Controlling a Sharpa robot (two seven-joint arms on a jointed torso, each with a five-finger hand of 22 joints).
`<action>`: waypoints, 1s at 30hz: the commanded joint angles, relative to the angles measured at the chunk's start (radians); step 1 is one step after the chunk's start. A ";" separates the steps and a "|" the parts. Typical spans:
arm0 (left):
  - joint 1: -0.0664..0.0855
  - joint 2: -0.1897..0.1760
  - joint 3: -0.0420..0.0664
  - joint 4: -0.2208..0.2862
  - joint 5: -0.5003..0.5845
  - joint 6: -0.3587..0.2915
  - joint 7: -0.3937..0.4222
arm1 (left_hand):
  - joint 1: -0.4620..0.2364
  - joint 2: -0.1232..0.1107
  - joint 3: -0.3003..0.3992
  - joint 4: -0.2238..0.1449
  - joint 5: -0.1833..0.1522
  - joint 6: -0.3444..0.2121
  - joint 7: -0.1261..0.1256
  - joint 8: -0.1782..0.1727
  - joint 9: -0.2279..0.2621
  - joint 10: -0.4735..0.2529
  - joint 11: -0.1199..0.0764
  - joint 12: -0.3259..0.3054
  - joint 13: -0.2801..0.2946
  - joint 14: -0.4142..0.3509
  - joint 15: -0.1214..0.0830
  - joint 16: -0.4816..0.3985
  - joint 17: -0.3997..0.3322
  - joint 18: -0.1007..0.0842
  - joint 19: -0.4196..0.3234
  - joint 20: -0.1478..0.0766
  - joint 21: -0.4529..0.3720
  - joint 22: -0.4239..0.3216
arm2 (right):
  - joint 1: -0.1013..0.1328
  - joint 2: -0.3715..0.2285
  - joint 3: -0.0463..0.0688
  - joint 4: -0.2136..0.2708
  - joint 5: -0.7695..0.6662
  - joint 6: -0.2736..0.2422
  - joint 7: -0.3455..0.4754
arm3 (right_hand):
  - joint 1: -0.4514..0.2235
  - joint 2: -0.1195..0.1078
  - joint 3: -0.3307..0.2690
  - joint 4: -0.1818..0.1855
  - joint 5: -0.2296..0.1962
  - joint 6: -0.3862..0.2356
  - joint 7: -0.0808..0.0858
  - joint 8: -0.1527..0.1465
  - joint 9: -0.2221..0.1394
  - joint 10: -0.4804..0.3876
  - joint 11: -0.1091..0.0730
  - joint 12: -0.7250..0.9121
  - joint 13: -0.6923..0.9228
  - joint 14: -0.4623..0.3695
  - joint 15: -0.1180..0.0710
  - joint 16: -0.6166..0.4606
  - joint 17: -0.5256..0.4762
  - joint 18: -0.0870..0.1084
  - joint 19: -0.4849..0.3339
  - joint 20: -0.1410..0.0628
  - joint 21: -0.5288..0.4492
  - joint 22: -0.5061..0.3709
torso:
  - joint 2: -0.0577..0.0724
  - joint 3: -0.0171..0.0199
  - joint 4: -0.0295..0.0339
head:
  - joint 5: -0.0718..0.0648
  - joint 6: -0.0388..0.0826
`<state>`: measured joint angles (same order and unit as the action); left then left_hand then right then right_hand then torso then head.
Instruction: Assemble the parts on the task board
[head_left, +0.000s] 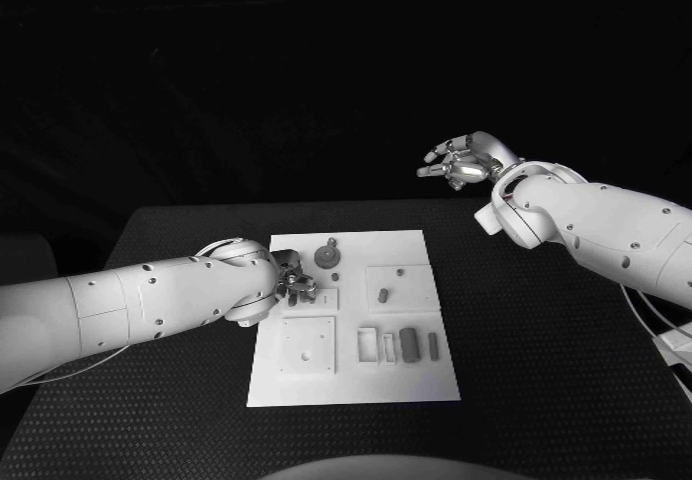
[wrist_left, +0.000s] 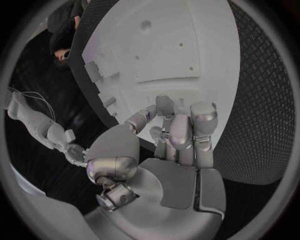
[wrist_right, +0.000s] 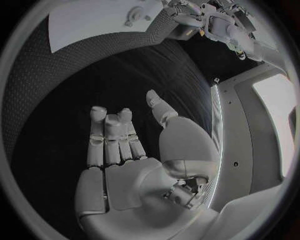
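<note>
On a black textured table (head_left: 548, 340), the robot's silver left hand (head_left: 296, 285), fingers curled and most likely gripping a small part, hovers at the left edge of the white rectangular task board (head_left: 353, 390) bearing small grey parts (head_left: 410, 344), while the silver right hand (head_left: 462, 162), fingers apart and empty, hangs well beyond the board's far right corner.

Each arm (head_left: 130, 305) is clad in smooth white shell segments, dotted with small dark recessed screw holes and divided by narrow seams. A rounded white cuff closes each wrist. The left robot hand (wrist_left: 178, 135) and right robot hand (wrist_right: 134, 150) are silver metal, with flat pale palm plates, segmented fingers and rounded fingertip pads. Thin cables (head_left: 656, 315) run along the right arm.
</note>
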<state>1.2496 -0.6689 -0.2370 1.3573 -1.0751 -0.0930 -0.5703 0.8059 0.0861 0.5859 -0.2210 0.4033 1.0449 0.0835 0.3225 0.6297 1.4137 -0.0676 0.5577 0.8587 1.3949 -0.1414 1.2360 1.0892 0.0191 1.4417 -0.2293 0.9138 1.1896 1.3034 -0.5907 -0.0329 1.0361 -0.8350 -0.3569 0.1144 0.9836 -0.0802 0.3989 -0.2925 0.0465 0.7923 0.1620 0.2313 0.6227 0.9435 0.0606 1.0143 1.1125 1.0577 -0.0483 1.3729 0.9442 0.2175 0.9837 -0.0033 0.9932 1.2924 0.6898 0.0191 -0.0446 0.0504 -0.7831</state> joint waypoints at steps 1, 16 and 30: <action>-0.003 -0.002 -0.002 -0.002 0.000 0.032 0.001 | 0.012 0.003 0.002 -0.004 -0.004 0.109 -0.047 0.007 0.002 0.005 -0.006 0.006 -0.002 -0.045 -0.037 0.005 -0.002 0.163 0.062 -0.029 0.004 -0.002 | -0.001 0.001 0.001 -0.001 -0.001 0.011 0.006 | -0.001 0.009 -0.006 0.002 0.001 -0.008 0.013 -0.007 0.001 -0.007 0.002 0.006 -0.001 -0.007 0.003 0.004 -0.001 0.044 0.000 0.009 -0.003 0.001 | 0.000 0.0001 -0.0001 | -0.001 0.000; -0.003 -0.003 -0.002 -0.002 0.009 0.082 0.004 | 0.027 -0.007 0.008 -0.014 -0.004 0.115 -0.049 0.012 0.013 0.009 -0.006 0.011 -0.007 -0.046 -0.037 0.014 -0.009 0.157 0.060 -0.025 0.006 -0.003 | -0.001 0.001 0.001 -0.002 -0.001 0.015 0.005 | -0.002 0.011 -0.007 0.002 0.001 -0.007 0.013 -0.007 0.001 -0.008 0.002 0.007 -0.003 -0.008 0.003 0.004 -0.002 0.044 0.000 0.010 -0.003 0.001 | 0.000 0.0008 0.0003 | -0.001 -0.002; -0.003 0.004 -0.002 -0.011 0.006 0.090 0.000 | 0.030 -0.007 0.009 -0.015 -0.002 0.115 -0.049 0.013 0.015 0.010 -0.007 0.012 -0.008 -0.047 -0.037 0.016 -0.011 0.155 0.059 -0.024 0.005 -0.004 | -0.002 0.001 0.001 -0.002 -0.001 0.016 0.005 | -0.002 0.011 -0.009 0.002 0.001 -0.007 0.013 -0.008 0.001 -0.008 0.002 0.008 -0.004 -0.008 0.003 0.005 -0.002 0.044 -0.001 0.010 -0.003 0.001 | 0.000 0.0013 0.0001 | -0.002 -0.002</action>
<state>1.2515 -0.6667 -0.2343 1.3497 -1.0717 -0.0421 -0.5612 0.8213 0.0711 0.5897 -0.2254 0.3951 1.0467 0.0837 0.3325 0.6442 1.4188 -0.0694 0.5653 0.8521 1.3949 -0.1414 1.2469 1.0793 0.0192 1.4417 -0.2293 0.9137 1.1862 1.3018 -0.5904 -0.0329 1.0344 -0.8350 -0.3512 0.1141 0.9836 -0.0802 0.3961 -0.2896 0.0465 0.7886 0.1604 0.2272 0.6227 0.9398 0.0643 1.0183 1.1096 1.0551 -0.0456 1.3728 0.9433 0.2175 0.9821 -0.0017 0.9932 1.2921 0.6896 0.0201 -0.0445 0.0487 -0.7842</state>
